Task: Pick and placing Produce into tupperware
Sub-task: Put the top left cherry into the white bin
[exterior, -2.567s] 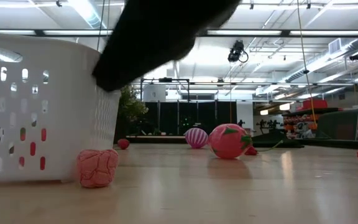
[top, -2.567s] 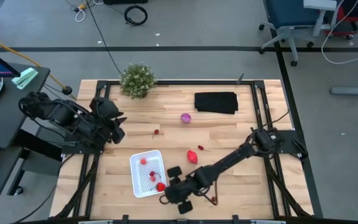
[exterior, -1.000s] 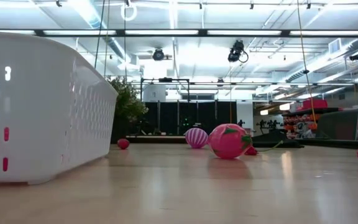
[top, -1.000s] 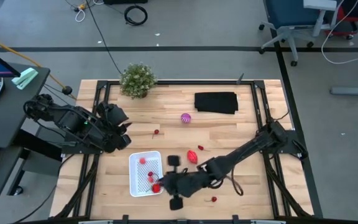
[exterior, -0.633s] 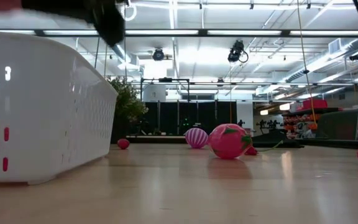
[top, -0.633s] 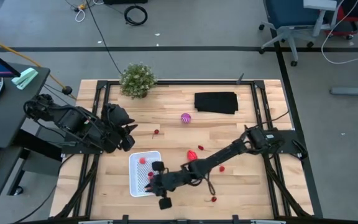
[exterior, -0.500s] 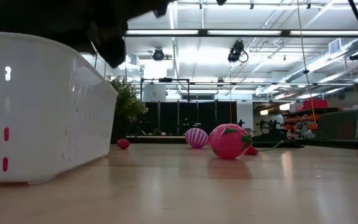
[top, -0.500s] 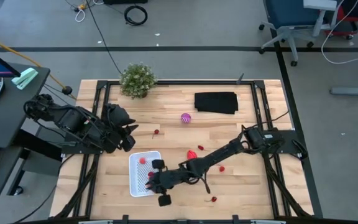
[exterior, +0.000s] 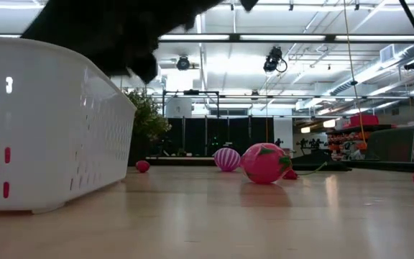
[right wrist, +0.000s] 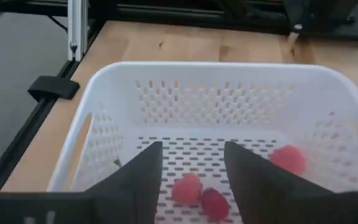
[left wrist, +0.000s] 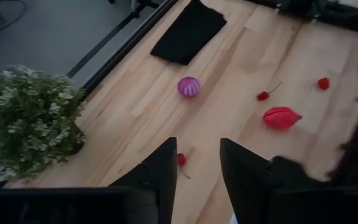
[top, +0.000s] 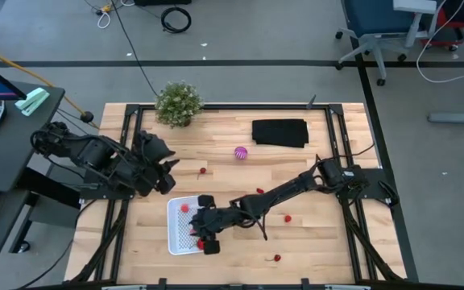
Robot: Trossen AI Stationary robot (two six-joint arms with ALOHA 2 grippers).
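- High view: the right gripper [top: 205, 234] is hanging over the small white perforated plastic tub [top: 177, 230]. The left gripper [top: 167, 171] is waiting just beyond the tub's far edge, toward the bushy green plant [top: 178, 103]. A few tiny red pieces are lying loose on the pale wooden table [top: 312, 242], well apart from the tub.
- Low view: the striped purple ball [exterior: 226, 158] and big red oblong fruit [exterior: 265, 162] are sitting well past the tub.
- Left wrist view: fingers [left wrist: 164, 168] are spread, holding nothing.
- Right wrist view: fingers [right wrist: 143, 168] are parted and empty over the tub, with three red berries [right wrist: 201, 194] lying inside.
- I'd guess these toys are light and roll easily, so pinching across the middle looks safest.
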